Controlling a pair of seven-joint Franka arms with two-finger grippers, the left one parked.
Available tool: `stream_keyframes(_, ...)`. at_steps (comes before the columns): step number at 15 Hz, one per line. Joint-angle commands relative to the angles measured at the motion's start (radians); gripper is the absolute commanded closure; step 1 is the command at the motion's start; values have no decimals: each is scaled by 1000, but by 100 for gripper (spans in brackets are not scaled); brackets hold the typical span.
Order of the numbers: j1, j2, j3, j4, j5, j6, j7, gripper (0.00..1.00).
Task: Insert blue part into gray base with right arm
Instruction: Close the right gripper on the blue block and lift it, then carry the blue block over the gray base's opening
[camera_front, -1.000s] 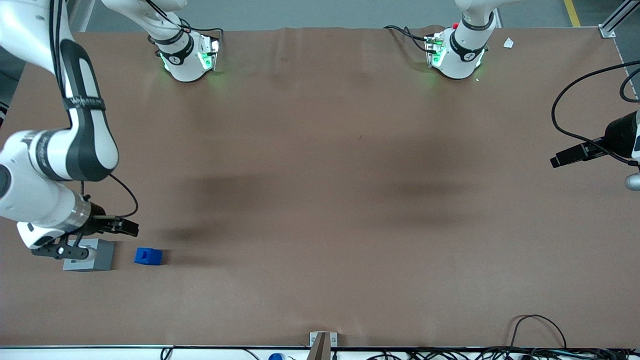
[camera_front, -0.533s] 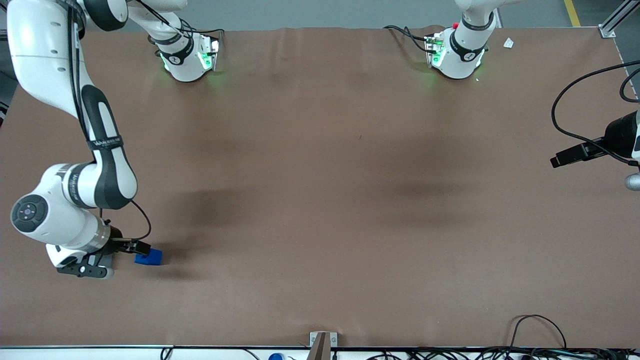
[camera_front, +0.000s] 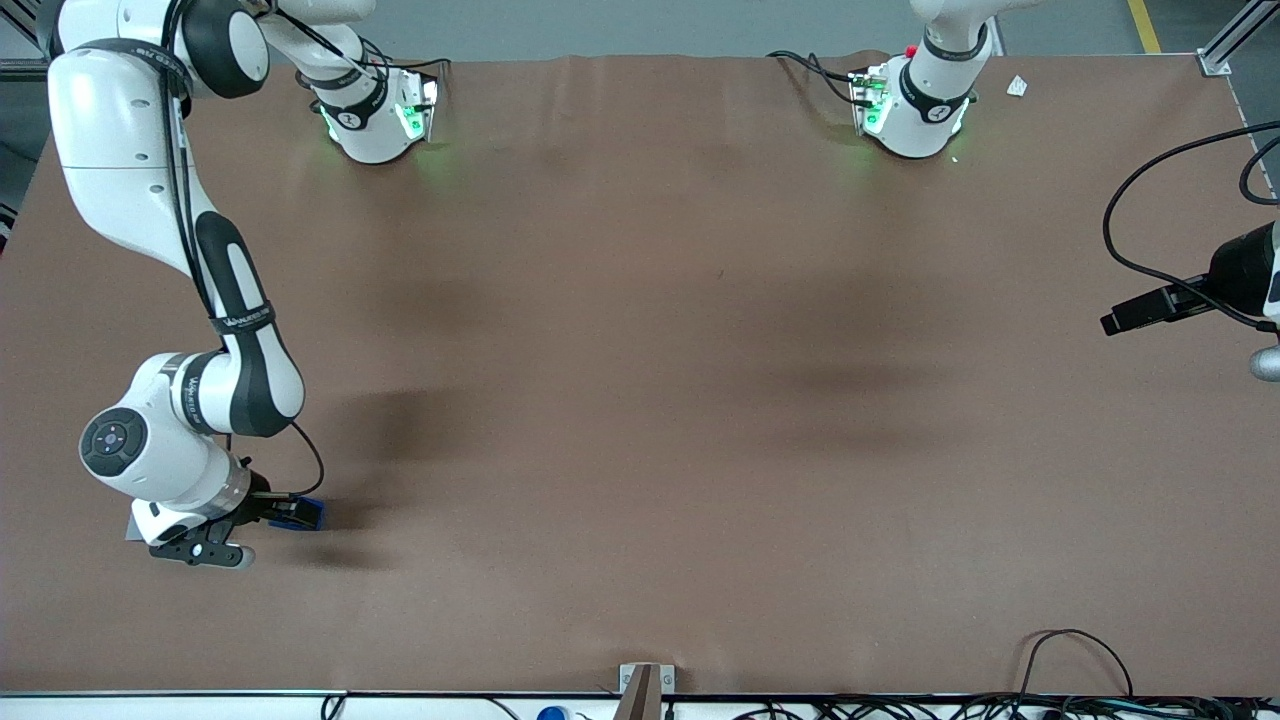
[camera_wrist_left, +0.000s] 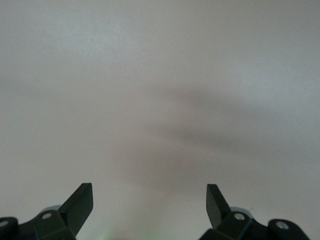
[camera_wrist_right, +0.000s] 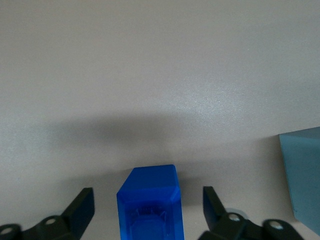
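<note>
Brown table (camera_front: 700, 400): from the front we see our right arm's gripper (camera_front: 290, 512) low over the blue part (camera_front: 308, 513), the gray base (camera_front: 131, 526) mostly hidden beneath the wrist. At the wrist, fingers (camera_wrist_right: 82, 207) spread wide flank the blue part (camera_wrist_right: 149, 202), untouched; gray base (camera_wrist_right: 302, 175) beside. Grasping, lifting and inserting all remain.

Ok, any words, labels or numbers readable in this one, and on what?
Nothing can be read for certain.
White lettering on the black band around the right arm: too small to read.
Blue block and gray box: no text shows.
Gripper, open on either side of the blue block: no marking shows.
</note>
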Motion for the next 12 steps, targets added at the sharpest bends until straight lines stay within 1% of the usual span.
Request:
stream_keyframes(1, -11, 1, 8, 6, 12, -4, -4, 21)
stream_keyframes(4, -9, 1, 10, 3, 14, -5, -4, 64)
stream_keyframes(6, -8, 1, 10, -2, 12, -5, -3, 91)
stream_keyframes(7, -8, 1, 10, 0, 12, -8, -3, 98)
stream_keyframes(9, -12, -11, 10, 11, 11, -43, -7, 100)
stream_keyframes(10, -15, -24, 10, 27, 9, -120, -7, 100)
stream_keyframes(12, -26, -42, 10, 137, 4, -325, -18, 100)
